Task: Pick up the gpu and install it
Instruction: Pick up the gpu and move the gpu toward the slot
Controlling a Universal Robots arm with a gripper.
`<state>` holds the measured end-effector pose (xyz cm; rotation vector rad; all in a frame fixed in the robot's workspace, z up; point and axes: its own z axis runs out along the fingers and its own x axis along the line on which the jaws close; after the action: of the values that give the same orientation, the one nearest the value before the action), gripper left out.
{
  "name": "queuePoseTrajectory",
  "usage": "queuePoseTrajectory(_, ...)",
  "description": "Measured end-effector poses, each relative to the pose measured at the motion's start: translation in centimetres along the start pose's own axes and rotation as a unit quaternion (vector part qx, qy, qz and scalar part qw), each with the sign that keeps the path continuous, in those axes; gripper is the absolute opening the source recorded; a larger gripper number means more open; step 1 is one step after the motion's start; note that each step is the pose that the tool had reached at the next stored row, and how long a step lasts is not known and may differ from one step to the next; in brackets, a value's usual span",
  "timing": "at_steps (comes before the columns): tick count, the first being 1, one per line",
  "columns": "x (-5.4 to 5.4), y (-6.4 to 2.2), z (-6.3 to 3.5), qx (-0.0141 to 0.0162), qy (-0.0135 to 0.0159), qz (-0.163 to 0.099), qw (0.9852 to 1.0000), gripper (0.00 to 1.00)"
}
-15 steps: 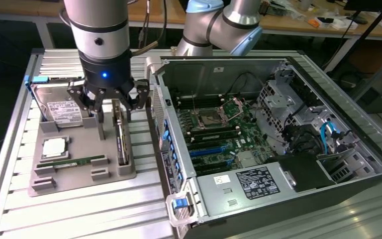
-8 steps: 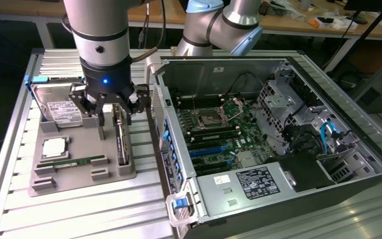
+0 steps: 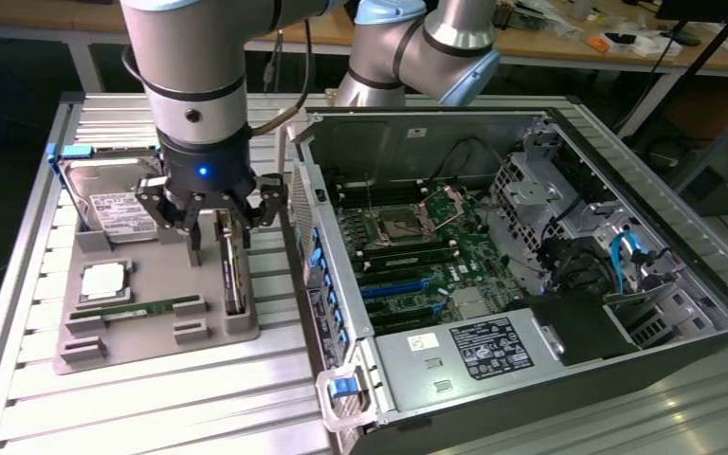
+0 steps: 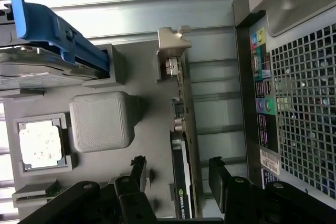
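In the exterior view I see the gripper (image 3: 219, 237) wide open and empty, low over the gpu (image 3: 231, 280) standing on edge in the grey tray (image 3: 149, 343) on the bench (image 3: 149, 408), and in the wrist view its fingers (image 4: 218, 174) flank the gpu, apart from it.

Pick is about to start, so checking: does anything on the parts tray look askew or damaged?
Nothing stands out. The gpu stands on edge in its slot on the tray, with the open tool straddling it.
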<state>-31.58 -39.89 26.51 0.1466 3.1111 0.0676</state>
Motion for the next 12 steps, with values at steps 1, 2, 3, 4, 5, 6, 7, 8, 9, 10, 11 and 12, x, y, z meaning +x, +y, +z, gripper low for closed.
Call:
queuePoseTrajectory(1, 0.0, -0.01, 0.16, 0.0000, 0.0000, 0.000, 1.0000, 0.60)
queuePoseTrajectory(2, 0.0, -0.01, 0.32, 0.0000, 0.0000, 0.000, 1.0000, 0.60)
queuePoseTrajectory(3, 0.0, -0.02, 0.47, 0.0000, 0.0000, 0.001, 1.0000, 0.60)
queuePoseTrajectory(4, 0.0, -0.03, 0.66, 0.0000, 0.0000, 0.001, 1.0000, 0.60)
queuePoseTrajectory(5, 0.0, -0.03, 0.81, 0.0000, 0.0000, 0.001, 1.0000, 0.60)
queuePoseTrajectory(6, 0.0, -0.04, 0.98, 0.0001, 0.0000, 0.001, 1.0000, 0.60)
queuePoseTrajectory(7, 0.0, -0.05, 1.14, 0.0001, 0.0000, 0.001, 1.0000, 0.60)
queuePoseTrajectory(8, 0.0, -0.06, 1.32, 0.0000, -0.0001, 0.001, 1.0000, 0.60)
queuePoseTrajectory(9, 0.0, -0.06, 1.47, 0.0000, -0.0001, 0.002, 1.0000, 0.60)
queuePoseTrajectory(10, 0.0, -0.07, 1.64, 0.0000, -0.0001, 0.002, 1.0000, 0.60)
queuePoseTrajectory(11, 0.0, -0.08, 1.80, 0.0000, -0.0001, 0.002, 1.0000, 0.60)
queuePoseTrajectory(12, 0.0, -0.09, 1.97, 0.0000, -0.0001, 0.002, 1.0000, 0.60)
